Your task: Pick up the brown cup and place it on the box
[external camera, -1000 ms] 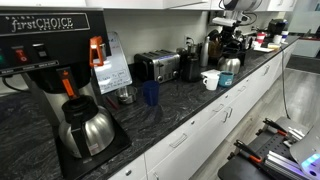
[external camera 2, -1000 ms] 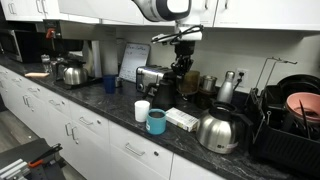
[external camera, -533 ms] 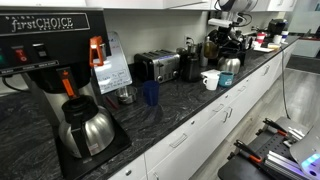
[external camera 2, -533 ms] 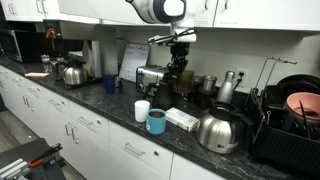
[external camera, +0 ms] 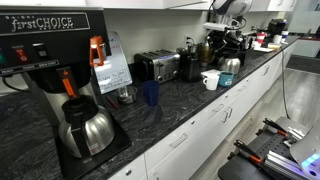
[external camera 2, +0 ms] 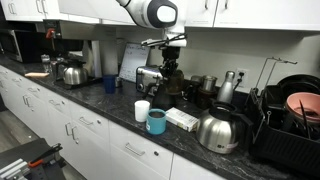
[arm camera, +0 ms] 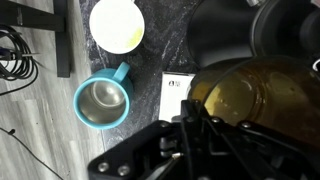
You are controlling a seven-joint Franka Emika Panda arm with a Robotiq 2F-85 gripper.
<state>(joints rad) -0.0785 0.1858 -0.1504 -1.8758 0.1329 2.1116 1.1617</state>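
The gripper [external camera 2: 167, 64] hangs from the arm above the counter and is shut on the brown cup [external camera 2: 168, 79], holding it in the air. In the wrist view the fingers [arm camera: 190, 128] pinch the rim of the cup [arm camera: 245, 95], whose inside looks amber. The flat white box [external camera 2: 182, 118] lies on the dark counter between a teal mug [external camera 2: 157, 121] and a steel kettle [external camera 2: 218, 130]. In the wrist view the box [arm camera: 177, 92] is just left of the held cup. The gripper also shows in an exterior view [external camera: 211, 42], far along the counter.
A white cup [external camera 2: 142, 110] stands beside the teal mug; both show in the wrist view [arm camera: 117, 22] [arm camera: 102, 102]. A toaster [external camera 2: 150, 77], a blue tumbler [external camera 2: 109, 84], a dish rack [external camera 2: 292, 118] and a coffee machine [external camera: 50, 60] line the counter. Cabinets hang above.
The gripper, with the brown cup in it, has moved sideways along the counter towards the toaster. Nothing on the counter has moved.
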